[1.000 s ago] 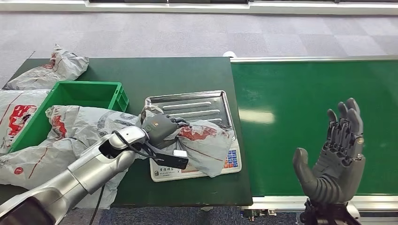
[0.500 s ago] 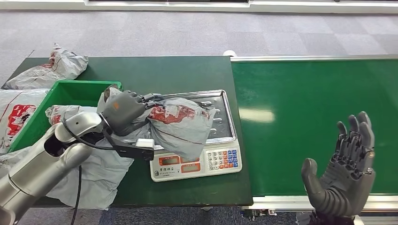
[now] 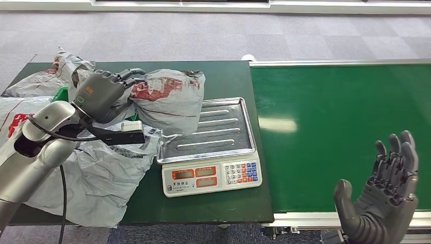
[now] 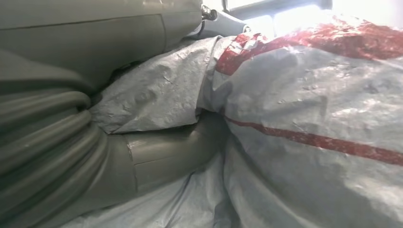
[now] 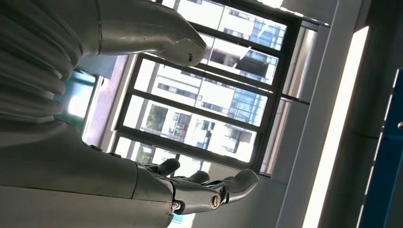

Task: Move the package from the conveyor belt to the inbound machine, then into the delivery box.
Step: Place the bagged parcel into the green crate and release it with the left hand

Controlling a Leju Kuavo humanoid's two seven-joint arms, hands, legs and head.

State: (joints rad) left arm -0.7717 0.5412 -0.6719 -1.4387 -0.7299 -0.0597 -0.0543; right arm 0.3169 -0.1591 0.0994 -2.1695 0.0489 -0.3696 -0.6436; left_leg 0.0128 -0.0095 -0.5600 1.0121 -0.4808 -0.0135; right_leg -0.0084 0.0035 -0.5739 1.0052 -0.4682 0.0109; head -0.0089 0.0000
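Two broad green surfaces fill my head view: the belt [image 3: 345,132] running off toward 3 o'clock and the bench [image 3: 203,76] from the centre out to 9 o'clock, the two butting edge to edge. On the bench, several grey bags [image 3: 101,178] with red print lie heaped between 7 and 10 o'clock, and they hide nearly all of the green box [image 3: 62,92]; I can make out just a sliver of its rim beside my left hand. The scale [image 3: 211,175] sits at the bench's 5 o'clock end, just beside the belt, its ribbed steel pan bare and its keypad facing me.

My left hand [image 3: 99,94] grips the package [image 3: 170,99], a grey bag with red markings, by its bunched end. The package hangs clear of the pan, at about 10 o'clock from the scale, over the bench, just beside the box, its lower edge near the pan's corner. From the left wrist I see the fingers [image 4: 176,152] closed round the gathered plastic, with the package [image 4: 323,133] bulging beyond them.

My right hand [image 3: 380,203] stands upright at 5 o'clock over the near edge of the belt, palm toward the bench, fingers [image 3: 399,155] apart and holding nothing. The right wrist view confirms the hand [image 5: 157,142] is spread wide.
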